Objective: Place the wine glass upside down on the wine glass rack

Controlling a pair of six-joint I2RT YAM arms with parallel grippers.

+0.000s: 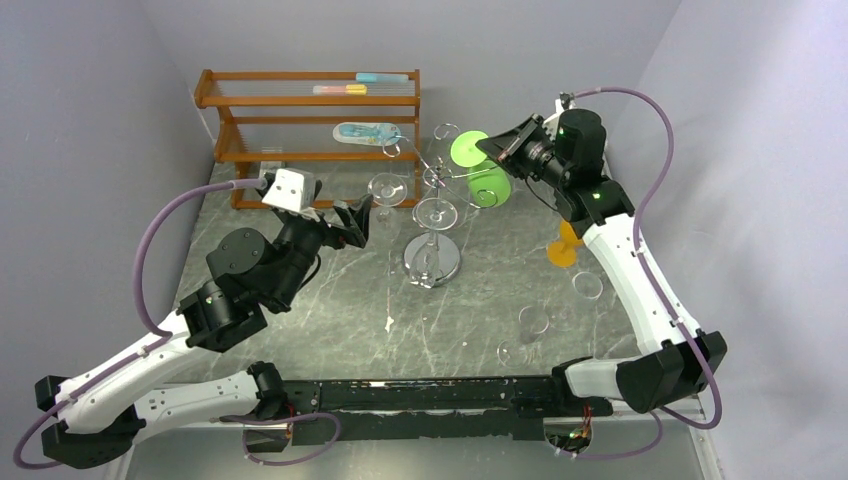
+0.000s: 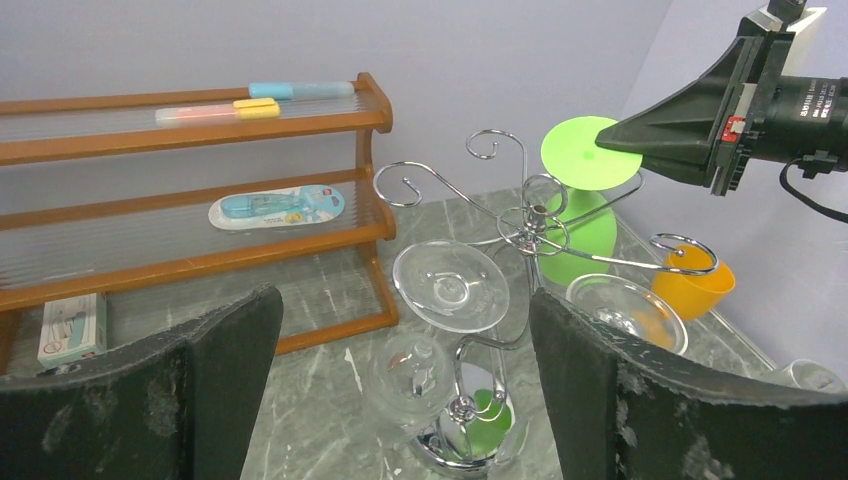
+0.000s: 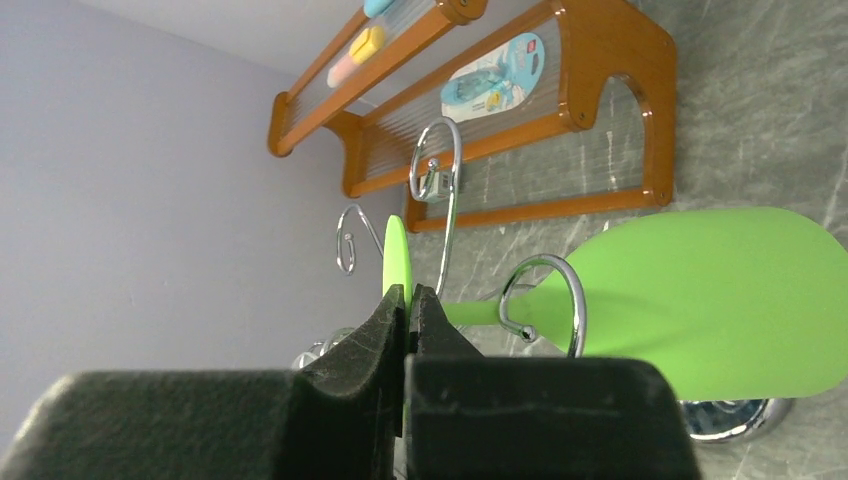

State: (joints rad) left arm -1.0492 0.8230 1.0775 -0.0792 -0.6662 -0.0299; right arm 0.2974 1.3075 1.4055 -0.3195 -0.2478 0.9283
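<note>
The right gripper pinches the foot of the green wine glass, apparently to slot its stem into a wine glass rack loop toward the tabletop's far edge; the left gripper just gapes, empty.

The wine glass is opaque lime green. The wine glass rack is mirror-bright chrome. At the far left, the wooden shelf rack is orange-brown. To the right, a goblet is orange. The table is dark grey-green marble with pale veins.
</note>
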